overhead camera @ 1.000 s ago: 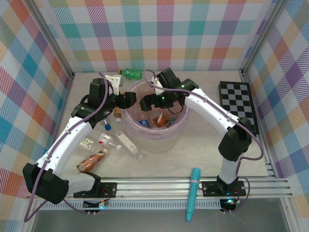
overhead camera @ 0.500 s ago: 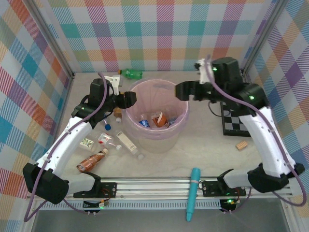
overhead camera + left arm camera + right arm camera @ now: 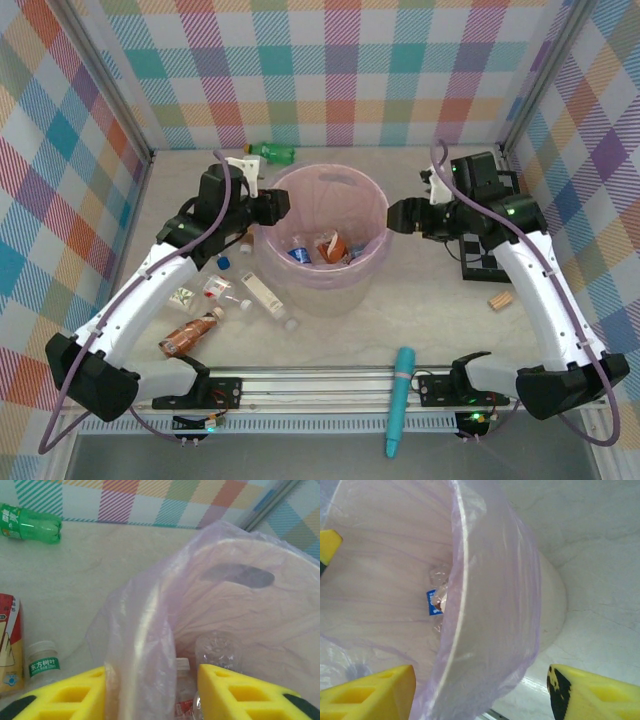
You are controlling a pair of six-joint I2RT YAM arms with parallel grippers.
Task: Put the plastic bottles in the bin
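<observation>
Holding several plastic bottles (image 3: pixel 325 247), the bin (image 3: pixel 372 265) has its rim between the left gripper's closing jaws, straddled wide by the right gripper (image 3: pixel 395 213); others, one green bottle (image 3: pixel 272 152) included, lie outside.

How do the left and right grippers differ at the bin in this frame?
The left gripper is at the left side of the bin; the right gripper is at its right side. The left gripper's jaws are closing on the bag-covered rim; the right gripper's stand wide apart, straddling the rim. Both meet the bin at its rim, one jaw inside and one outside.
</observation>
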